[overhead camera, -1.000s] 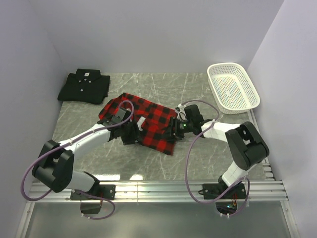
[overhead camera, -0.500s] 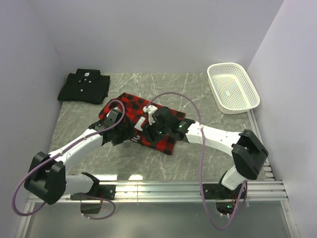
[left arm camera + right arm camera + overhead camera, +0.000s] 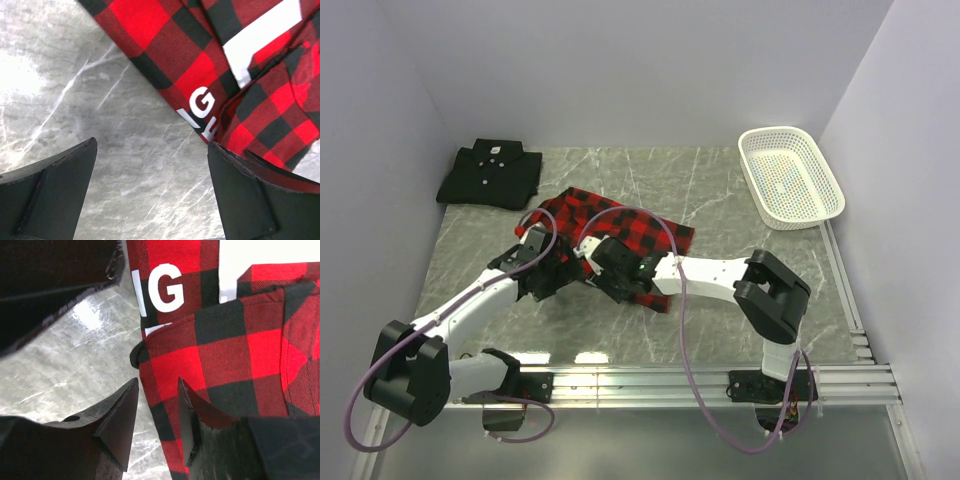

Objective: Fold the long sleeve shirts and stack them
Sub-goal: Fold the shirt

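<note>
The red-and-black plaid shirt (image 3: 630, 232) with white letters lies partly folded mid-table. The plain black shirt (image 3: 490, 172) rests folded at the far left corner. My left gripper (image 3: 552, 276) hovers at the plaid's near-left edge, jaws wide open over bare marble (image 3: 150, 145), the plaid shirt (image 3: 210, 65) just past its right finger. My right gripper (image 3: 605, 262) reaches across the plaid to the same edge. Its jaws (image 3: 157, 385) stand part open, and the plaid's folded edge (image 3: 165, 365) runs into the gap between them, not pinched. The black bulk of the left gripper (image 3: 55, 280) shows close by.
A white mesh basket (image 3: 790, 175) stands at the far right corner. The grey marble table (image 3: 740, 220) ends at a metal rail (image 3: 650, 378) in front. Walls close in on three sides. Both arms crowd together at the plaid's left edge.
The right arm swept left across the plaid shirt to its near-left edge and its jaws narrowed. The left gripper opened wide and drew back slightly toward the near left.
</note>
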